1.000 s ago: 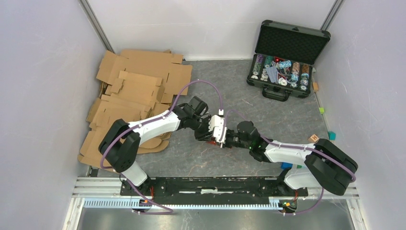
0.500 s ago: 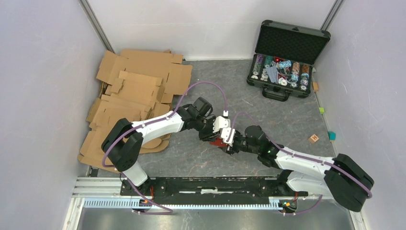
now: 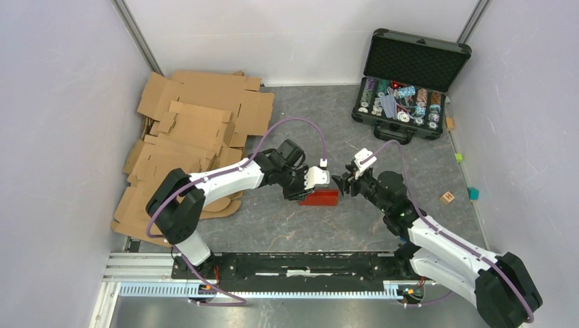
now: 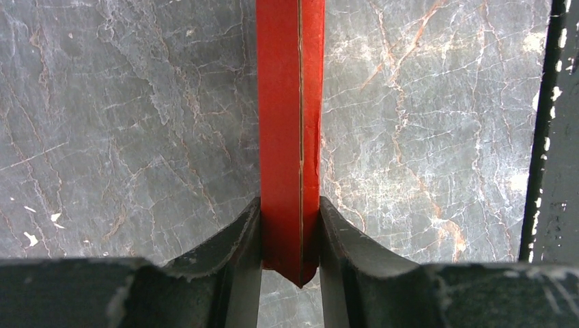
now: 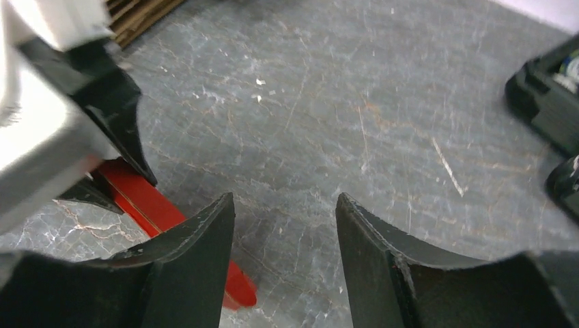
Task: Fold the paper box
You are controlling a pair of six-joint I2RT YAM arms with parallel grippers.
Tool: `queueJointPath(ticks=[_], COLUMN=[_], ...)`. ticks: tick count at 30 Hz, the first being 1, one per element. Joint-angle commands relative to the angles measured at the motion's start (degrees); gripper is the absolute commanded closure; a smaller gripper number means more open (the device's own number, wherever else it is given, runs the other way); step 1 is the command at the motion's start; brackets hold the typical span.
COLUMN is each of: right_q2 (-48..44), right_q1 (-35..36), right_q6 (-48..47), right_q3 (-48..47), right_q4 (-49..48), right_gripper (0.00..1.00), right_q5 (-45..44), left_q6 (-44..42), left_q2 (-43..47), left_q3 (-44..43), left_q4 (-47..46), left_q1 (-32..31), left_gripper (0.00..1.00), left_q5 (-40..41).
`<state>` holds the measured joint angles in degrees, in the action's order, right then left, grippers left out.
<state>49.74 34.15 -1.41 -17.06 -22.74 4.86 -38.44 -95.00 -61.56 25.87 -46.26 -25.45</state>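
Note:
The paper box is bright red and partly folded. It stands on edge on the grey table, mid-scene in the top view. My left gripper is shut on its left end. In the left wrist view the red box runs straight up from between the two black fingers, pinched from both sides at the left gripper. My right gripper hovers just right of the box, open and apart from it. The right wrist view shows the right gripper empty over bare table, with the box at lower left.
Brown corrugated cardboard sheets are piled at the back left. An open black case of poker chips sits at the back right. A small wooden cube, a teal block and a green block lie along the right wall.
My right gripper has opened, let go of the red box and drawn back to the right and upward. The left gripper keeps its hold and has barely moved.

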Motion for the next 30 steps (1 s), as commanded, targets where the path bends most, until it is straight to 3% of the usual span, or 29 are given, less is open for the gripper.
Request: queueJointPath(ticks=[1, 7, 15, 20, 30], right_q2=[3.99, 8.38, 7.9, 11.23, 13.69], right_q1=[-1.5, -1.54, -1.53, -1.46, -1.39], right_q6=[8.18, 12.77, 13.98, 16.26, 16.53], right_q3=[-1.96, -0.87, -2.03, -2.95, -0.82], right_q4=[2.03, -0.65, 0.0, -1.21, -3.97], right_gripper=[0.38, 0.39, 0.38, 0.38, 0.41], right_q5=[0.69, 8.06, 8.4, 13.78, 12.51], left_q6=[3.66, 5.69, 8.34, 10.35, 11.35], left_q2=[-2.2, -3.17, -3.61, -4.47, -5.9], left_q3=[0.83, 0.74, 0.16, -1.33, -2.37], left_q4=[5.26, 5.25, 4.54, 4.54, 5.07], left_q1=[0.38, -0.55, -1.64, -2.14, -2.86], left_gripper=[0.61, 0.6, 0.6, 0.6, 0.6], left_q5=[7.36, 7.97, 9.47, 9.94, 10.69])
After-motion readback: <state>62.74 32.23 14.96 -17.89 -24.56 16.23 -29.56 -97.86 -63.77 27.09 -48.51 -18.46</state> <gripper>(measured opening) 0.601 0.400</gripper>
